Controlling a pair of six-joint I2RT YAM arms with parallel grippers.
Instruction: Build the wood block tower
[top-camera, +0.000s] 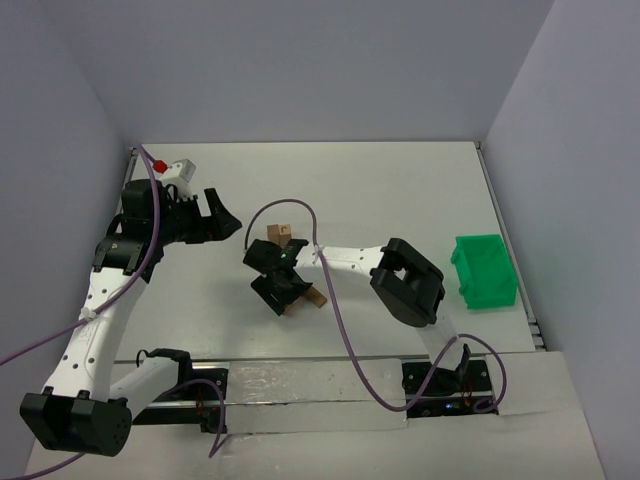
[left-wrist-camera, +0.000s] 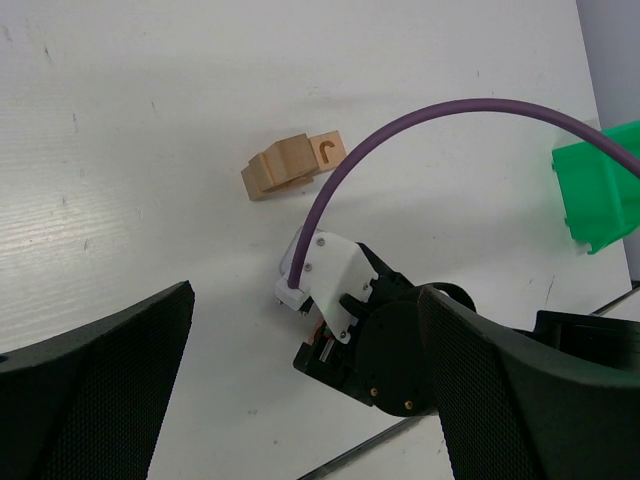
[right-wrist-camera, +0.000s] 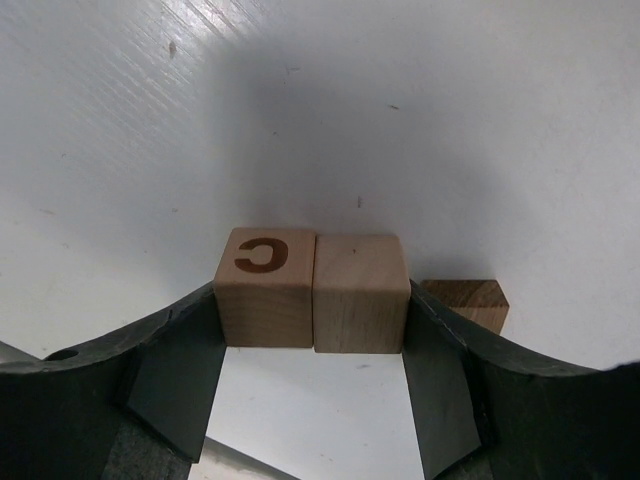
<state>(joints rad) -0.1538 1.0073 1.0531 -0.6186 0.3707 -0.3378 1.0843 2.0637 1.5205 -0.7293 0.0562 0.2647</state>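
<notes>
Wood blocks (top-camera: 280, 236) sit on the white table (top-camera: 400, 190) near the centre of the top view. In the right wrist view, a C block (right-wrist-camera: 264, 285) and a plain block (right-wrist-camera: 360, 292) stand side by side, touching, and a third block (right-wrist-camera: 468, 300) sits just behind at the right. The right gripper (top-camera: 272, 272) is just below them in the top view. Its jaws are partly spread and frame the pair without holding anything. One more block (top-camera: 315, 297) lies just beside it at lower right. The left gripper (top-camera: 226, 213), left of centre, is spread wide and empty. A green bin (top-camera: 485, 270) stands at the right.
</notes>
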